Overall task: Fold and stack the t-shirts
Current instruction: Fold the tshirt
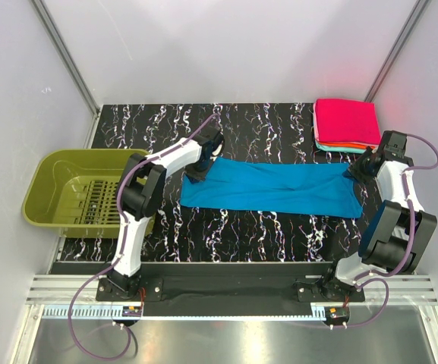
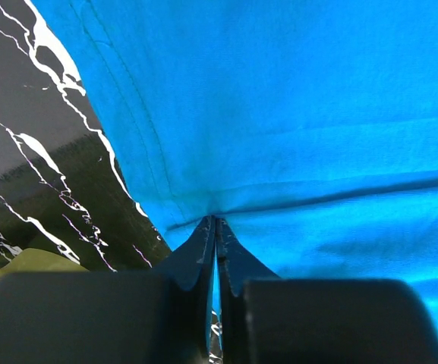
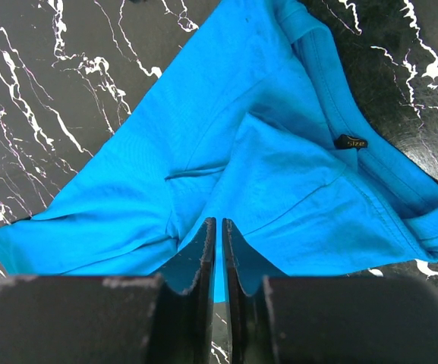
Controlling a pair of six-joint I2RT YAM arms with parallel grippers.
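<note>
Status on the fold: the blue t-shirt (image 1: 272, 188) lies across the middle of the desk (image 1: 264, 227) as a long band, so I'd say the lengthwise folds are in and the crosswise fold is the step in hand.

The left tool (image 2: 215, 221) is down at the band's left end, its jaws pressed together with a pinch of blue cloth between them. The right tool (image 3: 219, 221) is at the other end, the collar side where the little neck label (image 3: 351, 142) shows. It is empty above the cloth, with only a sliver of gap between the jaws.

The finished stack (image 1: 346, 125) sits at the far right corner, just beyond the right tool, magenta on top with orange and teal edges peeking out under it. The green basket (image 1: 51, 171) is off to the left and looks to have no shirts in it.

My guess is the next move calls for lifting one end and carrying it over to meet the other. It should stay low and even so the layers don't slide apart. After that the shirt goes onto the stack.
</note>
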